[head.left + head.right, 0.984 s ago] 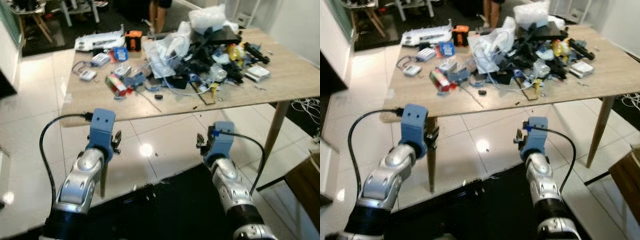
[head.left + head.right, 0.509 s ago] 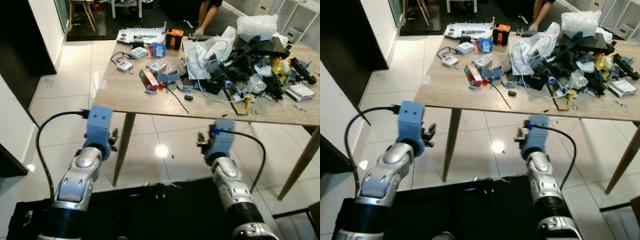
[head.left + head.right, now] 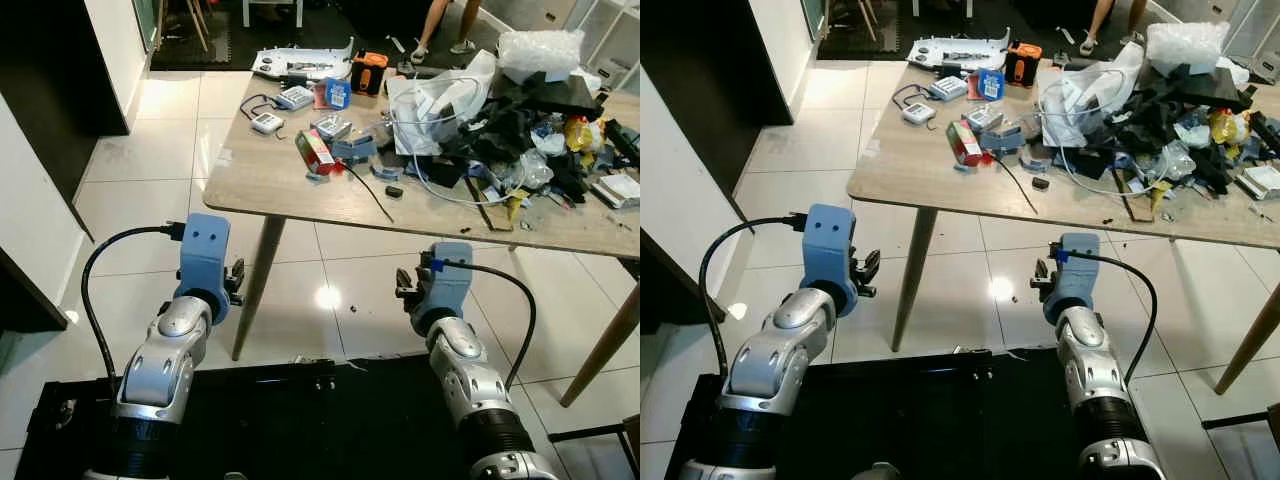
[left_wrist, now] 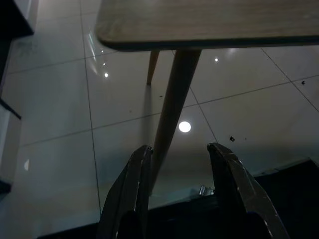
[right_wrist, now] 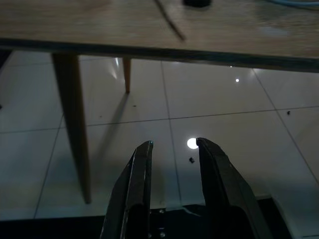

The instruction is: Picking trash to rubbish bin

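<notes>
A wooden table (image 3: 270, 180) stands ahead of me, strewn with trash. A big heap of black scraps, cables and wrappers (image 3: 510, 130) with a white plastic bag (image 3: 440, 90) covers its right half. A red carton (image 3: 315, 152), small white devices (image 3: 268, 122) and an orange item (image 3: 367, 72) lie further left. My left gripper (image 4: 179, 149) hovers low before the table's near left leg (image 3: 255, 290), open and empty. My right gripper (image 5: 173, 144) hovers just before the table's front edge, open, holding nothing.
White floor tiles (image 3: 150, 150) spread around the table. A dark doorway and white wall (image 3: 40, 180) lie to the left. A black mat (image 3: 330, 420) is under my arms. A person's legs (image 3: 445, 25) stand beyond the table's far side.
The whole view has shifted as the camera moved: the table now sits further right and squarer in view. Both arms keep the same pose, fingers still apart.
</notes>
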`<state>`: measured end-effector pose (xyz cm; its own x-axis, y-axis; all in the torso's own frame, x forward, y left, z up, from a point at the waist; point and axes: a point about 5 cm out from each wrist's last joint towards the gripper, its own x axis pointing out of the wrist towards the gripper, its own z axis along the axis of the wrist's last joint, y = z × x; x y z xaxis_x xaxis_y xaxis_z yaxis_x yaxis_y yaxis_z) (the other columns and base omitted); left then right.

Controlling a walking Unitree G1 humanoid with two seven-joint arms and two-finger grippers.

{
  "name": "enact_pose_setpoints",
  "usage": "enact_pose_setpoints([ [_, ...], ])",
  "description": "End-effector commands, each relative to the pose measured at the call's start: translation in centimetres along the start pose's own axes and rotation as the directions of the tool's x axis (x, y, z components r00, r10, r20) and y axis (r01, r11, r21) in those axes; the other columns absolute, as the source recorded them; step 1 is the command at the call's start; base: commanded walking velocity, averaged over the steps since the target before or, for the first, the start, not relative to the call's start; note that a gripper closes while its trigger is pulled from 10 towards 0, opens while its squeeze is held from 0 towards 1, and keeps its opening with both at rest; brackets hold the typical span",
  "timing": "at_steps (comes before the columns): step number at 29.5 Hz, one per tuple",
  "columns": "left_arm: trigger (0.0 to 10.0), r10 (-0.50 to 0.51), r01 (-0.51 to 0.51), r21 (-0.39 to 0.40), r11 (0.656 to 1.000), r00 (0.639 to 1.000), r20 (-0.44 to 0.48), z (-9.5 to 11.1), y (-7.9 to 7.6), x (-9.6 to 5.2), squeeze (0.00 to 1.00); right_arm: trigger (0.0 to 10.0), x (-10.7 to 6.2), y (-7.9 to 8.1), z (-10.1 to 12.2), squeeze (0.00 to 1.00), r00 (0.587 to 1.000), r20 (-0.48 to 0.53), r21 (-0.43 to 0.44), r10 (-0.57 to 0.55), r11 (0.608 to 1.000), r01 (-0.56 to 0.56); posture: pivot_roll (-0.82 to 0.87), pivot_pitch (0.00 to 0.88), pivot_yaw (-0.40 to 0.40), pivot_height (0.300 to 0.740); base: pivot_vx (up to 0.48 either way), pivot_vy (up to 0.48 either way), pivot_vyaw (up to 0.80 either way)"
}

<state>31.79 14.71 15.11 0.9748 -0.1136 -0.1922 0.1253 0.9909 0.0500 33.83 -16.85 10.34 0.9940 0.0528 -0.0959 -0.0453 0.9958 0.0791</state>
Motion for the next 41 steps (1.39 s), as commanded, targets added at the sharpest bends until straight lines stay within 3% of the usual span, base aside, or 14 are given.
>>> enact_pose_setpoints([
  [1,10.0,0.004,-0.004,-0.006,1.000,0.999,-0.039,-0.8,-0.2,-0.2,0.00,10.0,-0.4,0.1,-0.5,0.00,1.000,-0.025,-0.006,0.004,1.000,-0.004,0.10,0.156,-0.070,0.740,0.000,-0.480,0.00],
  [20,10.0,-0.025,0.026,0.005,1.000,0.997,-0.079,-1.9,-1.2,-0.7,0.00,10.0,-0.7,-0.2,-0.3,0.00,0.999,-0.049,-0.018,0.011,1.000,-0.012,0.09,0.172,-0.098,0.740,0.000,-0.051,0.00],
  [29,10.0,-0.005,0.007,0.027,1.000,0.997,-0.075,-1.8,-0.9,-0.5,0.00,10.0,-0.5,-0.2,0.0,0.00,0.999,-0.051,-0.021,0.014,1.000,-0.015,0.08,0.162,-0.100,0.740,0.000,-0.480,0.00],
  [35,10.0,0.095,-0.092,0.035,0.995,0.993,-0.068,-1.8,-0.1,-0.3,0.00,10.0,-0.4,0.0,0.4,0.00,0.999,-0.045,-0.025,0.013,1.000,-0.014,0.08,0.151,-0.105,0.740,0.000,0.000,0.00],
  [41,10.0,0.072,-0.070,0.032,0.997,0.996,-0.055,-1.7,-0.1,-0.5,0.00,10.0,-0.4,0.7,0.3,0.00,0.999,-0.042,-0.024,0.026,0.999,-0.027,0.09,0.139,-0.106,0.740,0.000,0.000,0.00],
])
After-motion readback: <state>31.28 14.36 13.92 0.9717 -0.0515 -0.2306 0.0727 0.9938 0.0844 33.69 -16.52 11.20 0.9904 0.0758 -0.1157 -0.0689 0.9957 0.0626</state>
